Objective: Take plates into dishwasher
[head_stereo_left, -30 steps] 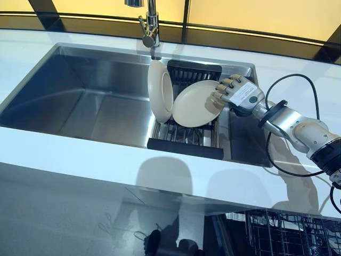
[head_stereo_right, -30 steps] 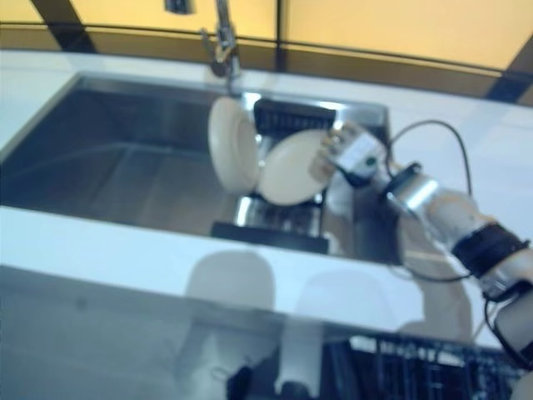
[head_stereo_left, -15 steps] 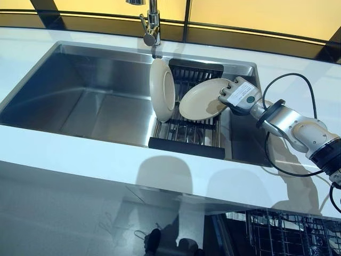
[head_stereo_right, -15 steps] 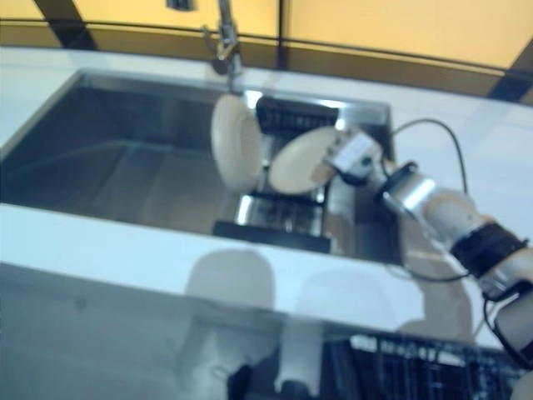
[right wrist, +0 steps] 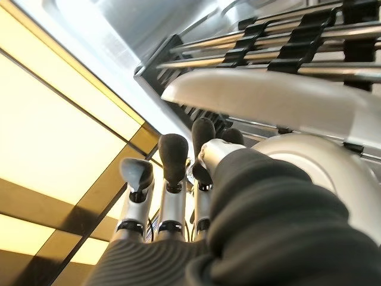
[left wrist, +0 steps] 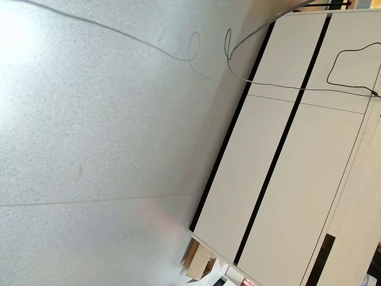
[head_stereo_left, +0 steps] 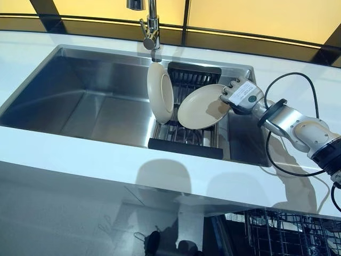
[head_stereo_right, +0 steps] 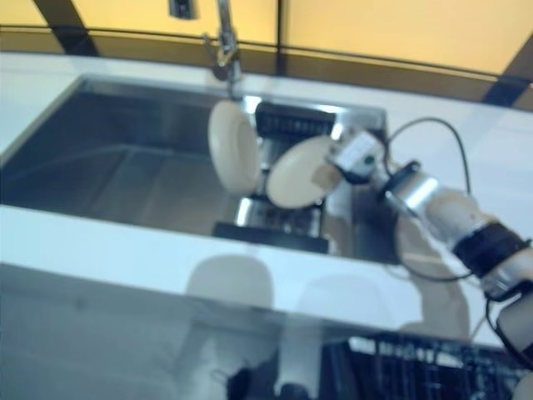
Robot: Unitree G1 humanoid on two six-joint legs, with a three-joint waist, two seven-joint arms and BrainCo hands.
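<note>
Two cream plates are in a black dish rack [head_stereo_left: 186, 149] at the right end of a steel sink [head_stereo_left: 80, 101]. One plate [head_stereo_left: 160, 92] stands upright on edge. The other plate [head_stereo_left: 200, 108] is tilted, face up, to its right. My right hand [head_stereo_left: 242, 95] is at this plate's right rim and has let go of it; its fingers [right wrist: 172, 161] reach past the rim [right wrist: 268, 98] in the right wrist view. My left hand shows in no view; the left wrist view has only floor and white cabinet fronts.
A chrome faucet [head_stereo_left: 151, 26] stands behind the sink above the rack. A white counter [head_stereo_left: 106, 154] runs along the front. The dishwasher's wire basket [head_stereo_left: 282, 234] shows below the counter at the lower right.
My right hand has lifted the tilted plate off its steep lean against the rack, laid it flatter, then lowered it a little. The upright plate stays put.
</note>
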